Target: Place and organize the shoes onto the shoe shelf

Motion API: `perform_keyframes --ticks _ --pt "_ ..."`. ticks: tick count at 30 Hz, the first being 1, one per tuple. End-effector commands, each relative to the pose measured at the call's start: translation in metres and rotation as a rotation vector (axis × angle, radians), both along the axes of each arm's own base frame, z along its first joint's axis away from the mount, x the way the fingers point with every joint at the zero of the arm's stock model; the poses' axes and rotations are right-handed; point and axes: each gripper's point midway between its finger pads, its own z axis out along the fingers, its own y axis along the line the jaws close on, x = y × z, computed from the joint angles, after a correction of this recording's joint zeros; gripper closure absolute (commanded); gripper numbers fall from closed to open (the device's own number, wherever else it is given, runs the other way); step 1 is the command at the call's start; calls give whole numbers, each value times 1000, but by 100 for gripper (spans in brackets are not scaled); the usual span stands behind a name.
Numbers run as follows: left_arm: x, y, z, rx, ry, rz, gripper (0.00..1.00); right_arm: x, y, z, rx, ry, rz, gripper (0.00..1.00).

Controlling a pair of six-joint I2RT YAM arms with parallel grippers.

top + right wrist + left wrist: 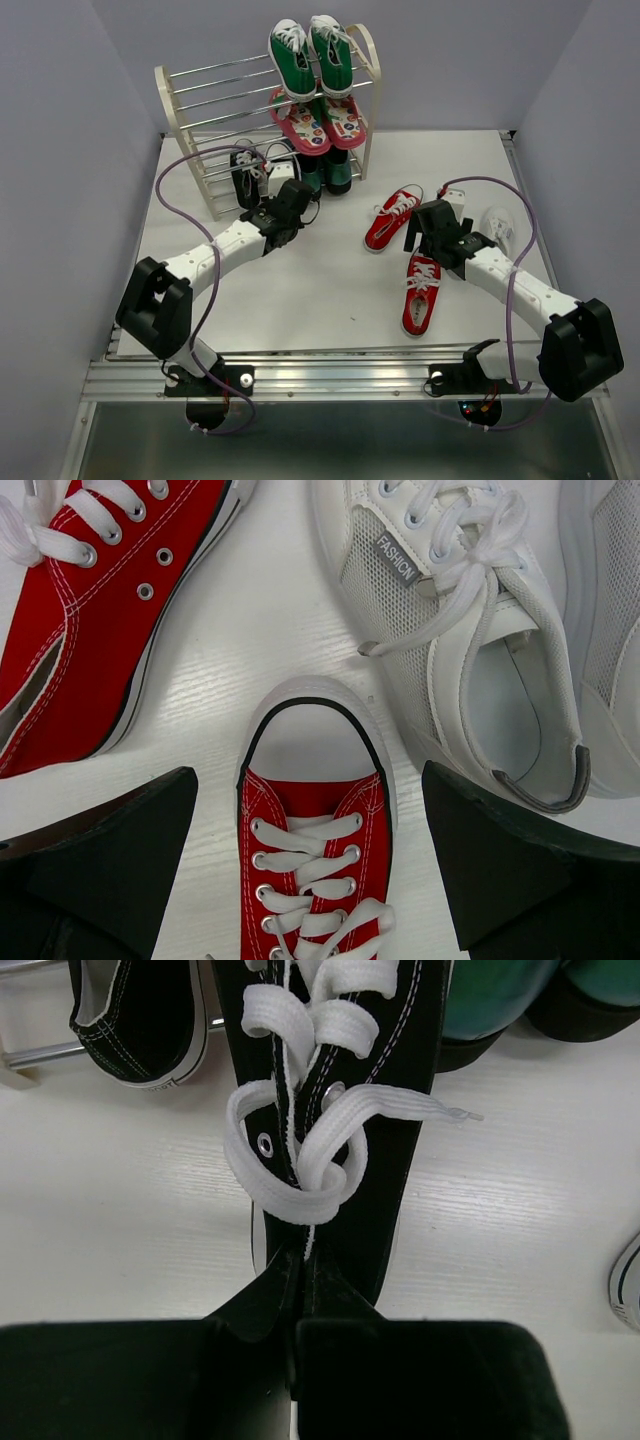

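holding a black shoe [400, 1190] by its upper, left gripper [298, 1295] jaws clamped on it, just in front of the shoe shelf [176, 118], beside the other black shoe [140, 1020]. next, probably: ease onto the lowest rods, then release. right gripper [310, 780] jaws wide apart over a red shoe [310, 900].

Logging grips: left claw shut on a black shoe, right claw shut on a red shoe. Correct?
No: the right claw is open over a red shoe, as the right wrist view shows. The left claw is shut on the black shoe.
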Motion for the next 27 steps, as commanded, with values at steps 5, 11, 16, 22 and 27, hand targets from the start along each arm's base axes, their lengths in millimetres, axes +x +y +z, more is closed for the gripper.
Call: perform_keyframes --ticks 5,11,16,22,27 --pt "66 27 66 -116 -220 174 100 14 -3 20 -11 -75 -25 0" --pt "47 38 50 -122 -174 209 100 16 -3 20 -18 -77 -31 0" --pt "28 50 70 -156 -207 225 100 17 0 21 -4 -76 -22 0" --pt "15 58 74 -156 -204 233 100 24 15 36 44 -111 54 0" --pt "6 59 63 -165 -172 228 100 44 51 86 160 -273 224 0"
